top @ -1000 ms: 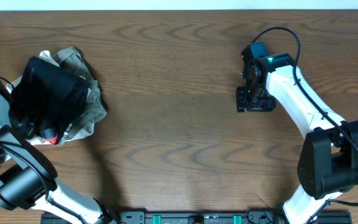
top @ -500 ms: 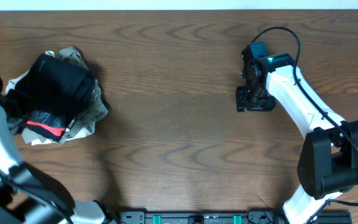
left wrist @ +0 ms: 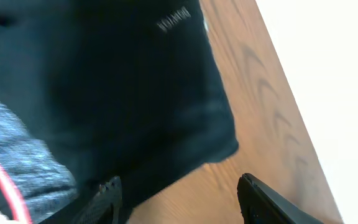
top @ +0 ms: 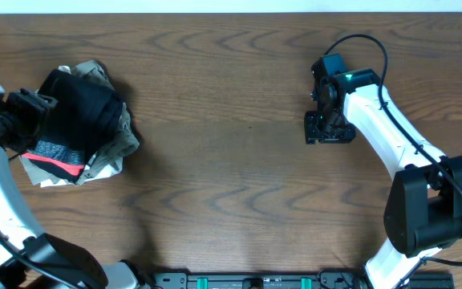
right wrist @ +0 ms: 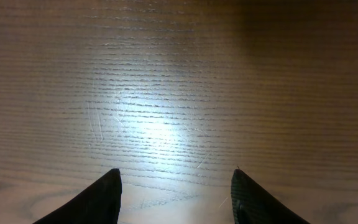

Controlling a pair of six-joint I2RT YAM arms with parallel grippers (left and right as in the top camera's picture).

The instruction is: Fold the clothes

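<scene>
Working on wood worktop. Found pants bunched in a black heap at far left, lying on top of olive-khaki garment and white shirt, with grey waistband and its coral edge showing on the robot-facing side. Reading left hand as released: fingers spread at the heap's left edge, black fabric next to one fingertip, nothing pinched. Reading right hand as released too, spread over bare wood, well apart from the heap.
</scene>
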